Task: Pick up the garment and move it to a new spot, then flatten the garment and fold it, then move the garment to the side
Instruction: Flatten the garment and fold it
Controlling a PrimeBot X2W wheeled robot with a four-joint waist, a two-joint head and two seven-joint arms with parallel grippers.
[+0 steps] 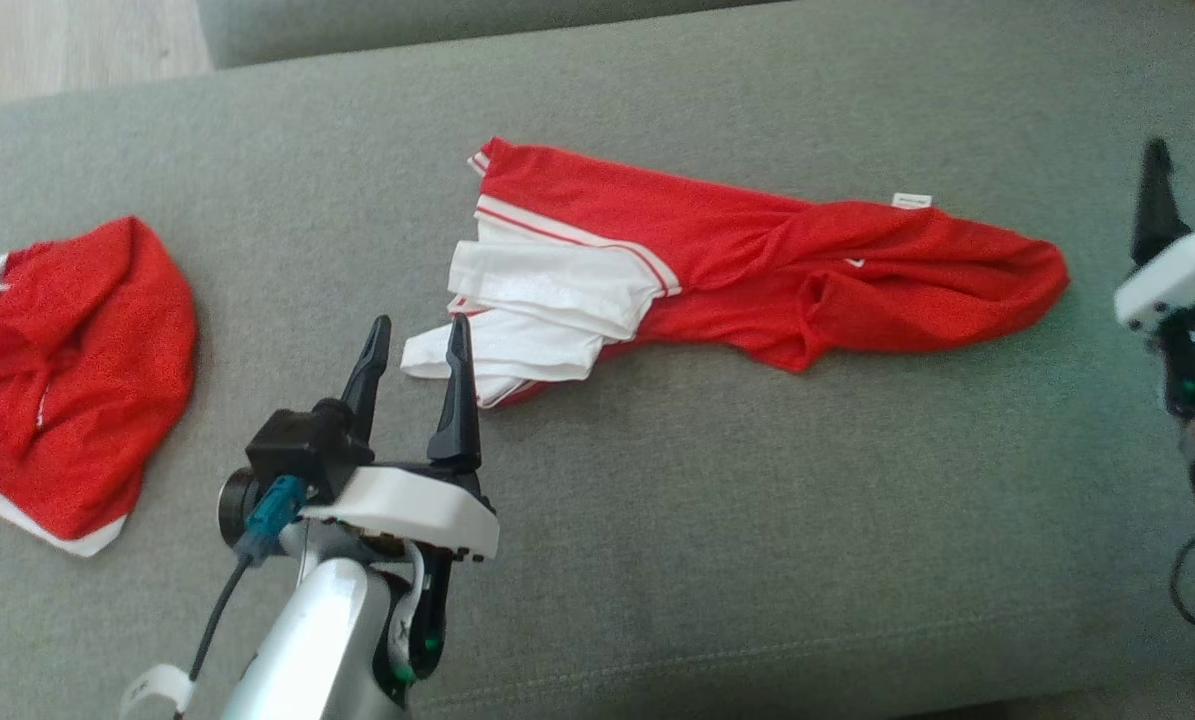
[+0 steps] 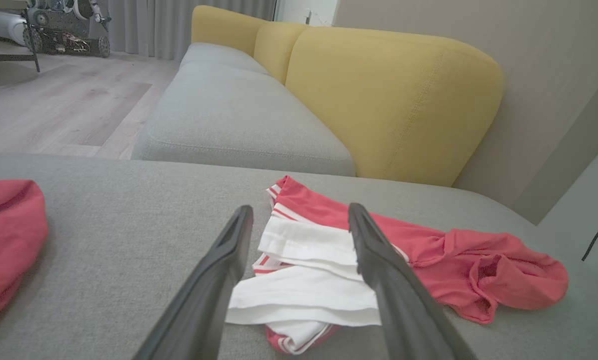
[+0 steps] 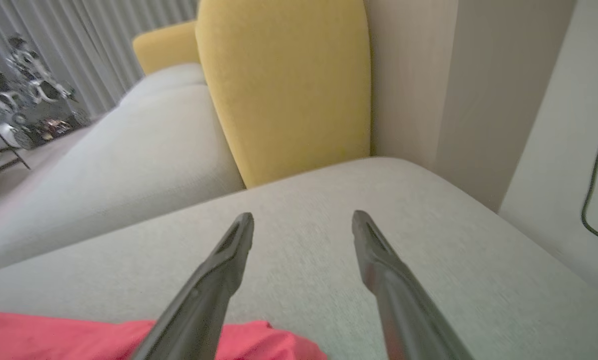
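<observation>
Your red mesh garment with white sleeve panels and white stripe trim [image 1: 757, 240] lies rumpled and stretched across the middle of the head frame, on the grey fabric sofa cushion [image 1: 707, 480]; its folded white end points to the lower left, its bunched red end to the right, and a small white tag shows at its upper edge; your left gripper [image 1: 421, 325] sits at lower left of centre, claw spread wide and holding nothing; one fingertip overlaps the white end in the frame, though you cannot tell whether it touches; in the left wrist frame its two dark fingers [image 2: 213, 280] frame that white end; your right gripper [image 1: 1192, 160] is at the right edge, just beyond the red end, claw spread and empty; in the right wrist frame red cloth lies at the bottom left; a second crumpled red and white garment [image 1: 67, 370] lies at the far left, well apart; a mustard-yellow padded backrest [image 2: 394, 105] rises behind the cushion.
</observation>
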